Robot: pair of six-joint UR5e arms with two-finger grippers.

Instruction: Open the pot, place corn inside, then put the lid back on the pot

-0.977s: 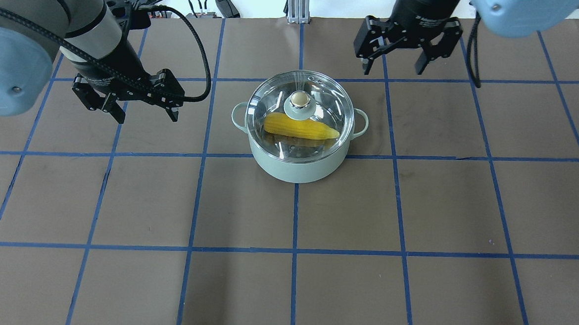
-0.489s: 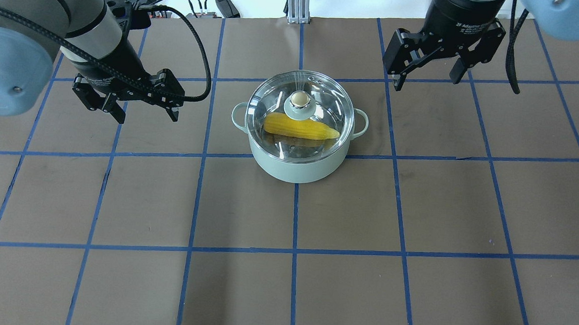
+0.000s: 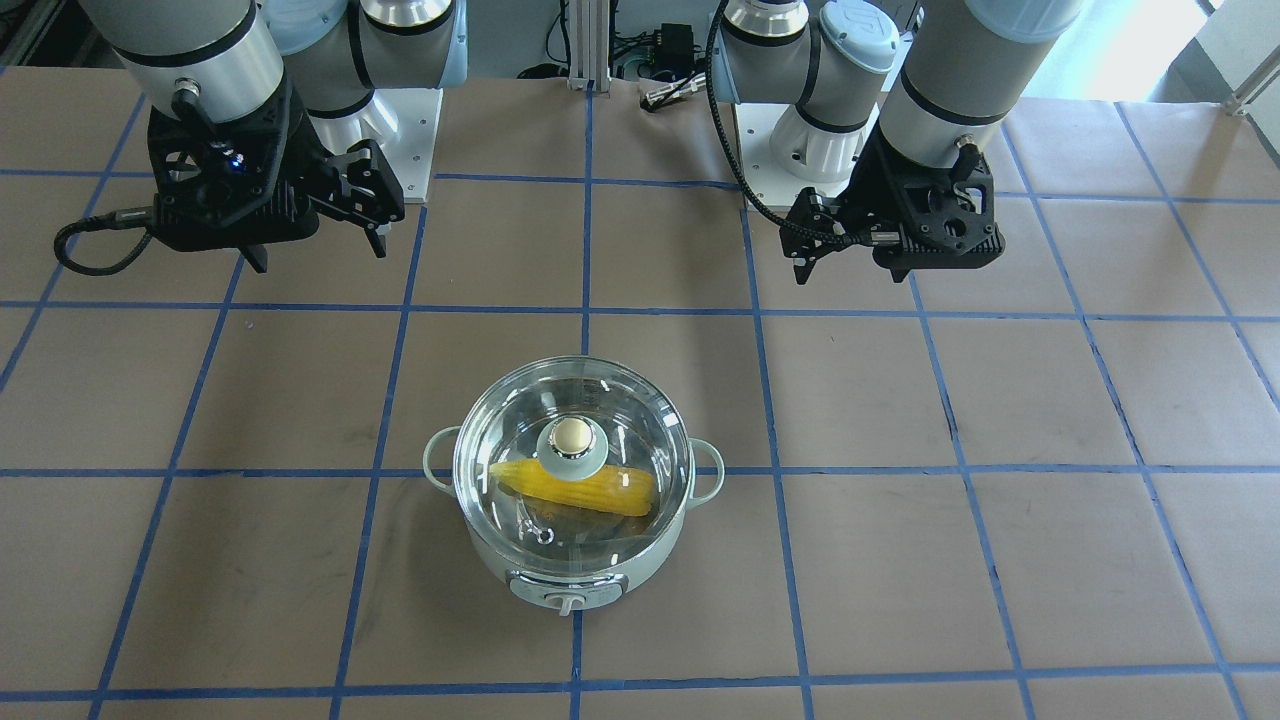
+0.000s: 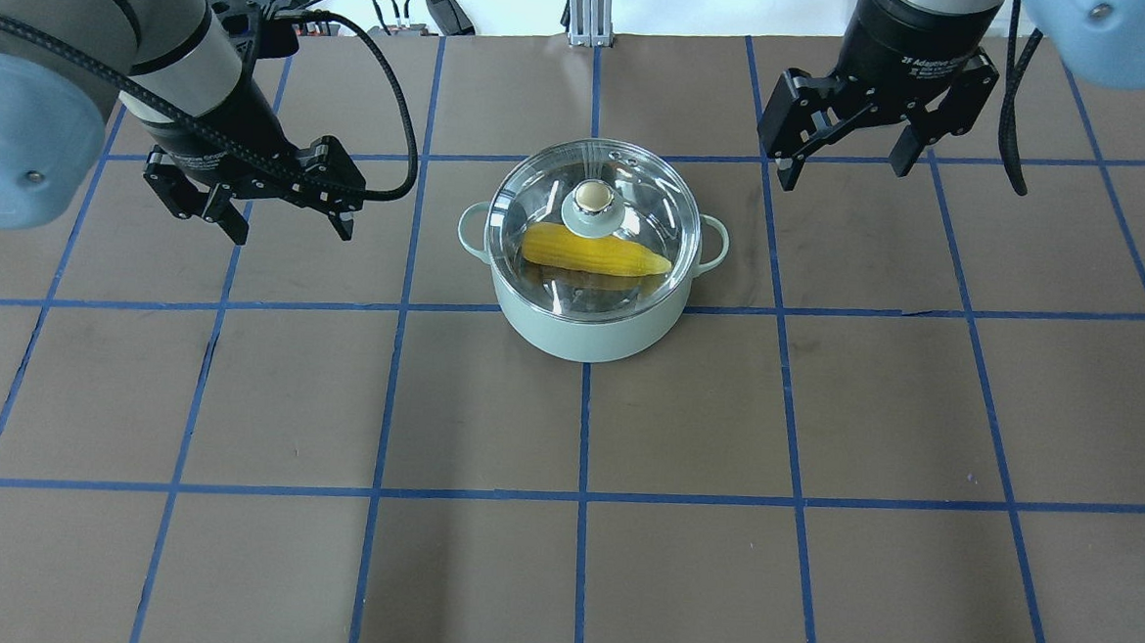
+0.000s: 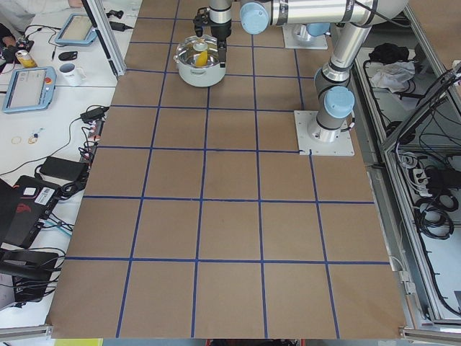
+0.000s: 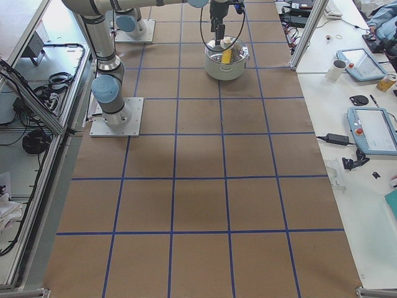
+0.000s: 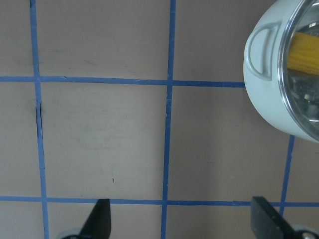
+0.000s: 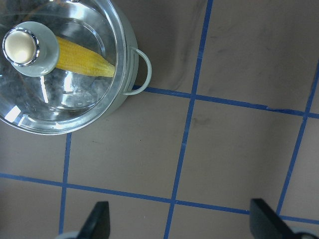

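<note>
A robotics lab: grid-taped table [image 4: 685, 416], teach pendants [image 6: 371, 129], cable bundles [image 5: 434, 216].

The desk [image 4: 236, 392] is covered in brown sheeting crossed by blue tape lines [image 4: 583, 498]. The pot [image 4: 586, 337] sits toward 12 o'clock of its centre.

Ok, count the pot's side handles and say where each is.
2. In the overhead view, one handle is on the left side of the pot, the other handle on the right; none looks hidden.
</note>
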